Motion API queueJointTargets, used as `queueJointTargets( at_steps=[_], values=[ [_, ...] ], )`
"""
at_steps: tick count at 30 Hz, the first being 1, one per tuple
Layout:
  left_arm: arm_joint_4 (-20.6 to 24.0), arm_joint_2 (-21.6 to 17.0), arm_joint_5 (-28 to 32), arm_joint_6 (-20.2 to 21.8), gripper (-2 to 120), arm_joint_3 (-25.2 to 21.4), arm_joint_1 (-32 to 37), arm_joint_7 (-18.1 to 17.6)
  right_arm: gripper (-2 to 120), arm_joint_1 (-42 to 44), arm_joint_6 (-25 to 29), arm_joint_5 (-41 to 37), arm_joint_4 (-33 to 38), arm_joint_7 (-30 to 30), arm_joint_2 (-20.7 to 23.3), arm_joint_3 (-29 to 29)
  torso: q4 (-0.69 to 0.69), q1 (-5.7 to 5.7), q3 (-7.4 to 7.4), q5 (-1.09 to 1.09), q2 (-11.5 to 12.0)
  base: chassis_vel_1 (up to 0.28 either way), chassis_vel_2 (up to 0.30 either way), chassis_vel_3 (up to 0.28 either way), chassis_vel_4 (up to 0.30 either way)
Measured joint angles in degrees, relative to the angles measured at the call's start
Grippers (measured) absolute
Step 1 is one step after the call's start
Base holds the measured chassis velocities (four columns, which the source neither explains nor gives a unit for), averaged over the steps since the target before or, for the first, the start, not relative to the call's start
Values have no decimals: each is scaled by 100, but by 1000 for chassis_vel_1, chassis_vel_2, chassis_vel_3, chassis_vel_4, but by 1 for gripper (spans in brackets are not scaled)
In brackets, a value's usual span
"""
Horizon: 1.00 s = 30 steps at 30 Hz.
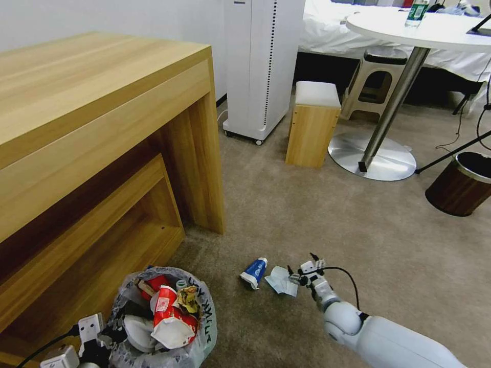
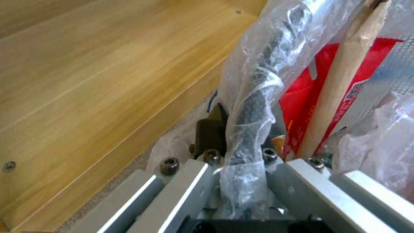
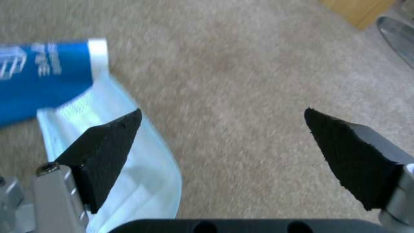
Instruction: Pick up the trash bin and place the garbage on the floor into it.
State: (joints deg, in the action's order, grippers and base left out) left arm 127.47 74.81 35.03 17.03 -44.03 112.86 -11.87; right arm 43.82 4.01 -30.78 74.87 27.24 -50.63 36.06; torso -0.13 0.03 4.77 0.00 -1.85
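My left pincer (image 2: 241, 181) clamps the bag-lined round trash bin's (image 1: 202, 327) rim; my right pincer (image 3: 222, 136) gapes wide beside the pale-blue paper mask (image 3: 142, 181), just past the blue-white cup (image 1: 254, 272); I judge it may close on carpet alone.

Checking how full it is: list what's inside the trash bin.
The trash bin holds red wrappers, white crumpled pieces and a wooden stick; anything deeper is covered.

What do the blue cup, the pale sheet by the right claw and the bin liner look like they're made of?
Blue cup: coated paper, judging by its crushed white end. Pale sheet: likely non-woven fabric, matte, with fine pleats, mask-like. Trash bin liner: thin translucent plastic film, crinkled and shiny. The open right claw hovers beside the sheet; the left claw grips the rim.
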Motion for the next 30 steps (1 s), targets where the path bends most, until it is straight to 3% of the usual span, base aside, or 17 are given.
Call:
queueJointTargets(
  at_steps=[7,18,25,27,30],
  values=[
    [-36,64,-4,-3,0,26,-26,-3,96,-198,312,204,-555,-116,-123,322,0,0,0,-1,0,0,0,0,0],
    [-17,215,-37,-16,0,108,-15,-2,86,-412,626,383,-1352,-261,-512,692,0,0,0,0,0,0,0,0,0],
    [-31,268,-68,-30,0,137,-19,11,86,-385,673,460,-1231,-286,-532,739,1,0,0,0,0,0,0,0,0],
    [-31,270,-70,-34,0,139,-20,11,83,-372,695,523,-1292,-286,-553,763,1,0,0,0,0,0,0,0,0],
    [-24,268,-69,-42,0,140,-12,14,68,-320,780,667,-1465,-285,-653,780,0,0,0,0,0,0,0,0,0]
  ],
)
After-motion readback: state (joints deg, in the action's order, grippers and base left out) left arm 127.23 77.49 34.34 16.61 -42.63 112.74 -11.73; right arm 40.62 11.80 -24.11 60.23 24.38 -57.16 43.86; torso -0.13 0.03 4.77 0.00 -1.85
